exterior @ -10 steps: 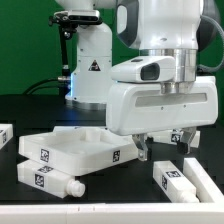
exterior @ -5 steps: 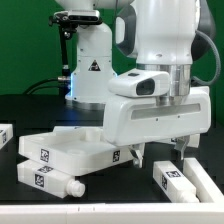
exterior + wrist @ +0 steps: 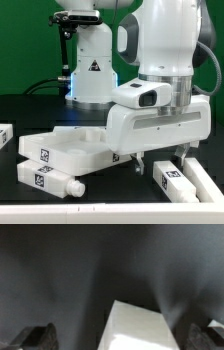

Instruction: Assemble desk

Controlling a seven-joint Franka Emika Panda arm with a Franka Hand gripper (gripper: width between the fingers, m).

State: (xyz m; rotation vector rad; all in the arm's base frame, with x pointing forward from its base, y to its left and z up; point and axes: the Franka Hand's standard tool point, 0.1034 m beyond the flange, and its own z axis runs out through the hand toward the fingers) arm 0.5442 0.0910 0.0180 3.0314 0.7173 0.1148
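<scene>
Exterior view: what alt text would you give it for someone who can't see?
A white robot gripper hangs with its jaws open over a white block leg on a black table. On the exterior view's left lies the square rimmed panel, with a second leg in front of it.

the square panel (image 3: pixel 72 148) looks like smooth white plastic with a faint satin sheen, and the block leg (image 3: pixel 45 180) in front of it has the same finish. their small tags (image 3: pixel 46 154) are flat black-and-white print without shine. the table (image 3: pixel 25 115) is matt black. the arm shell (image 3: pixel 165 40) is glossy white plastic. the finger pads (image 3: pixel 36 336) look dark and dull.
</scene>
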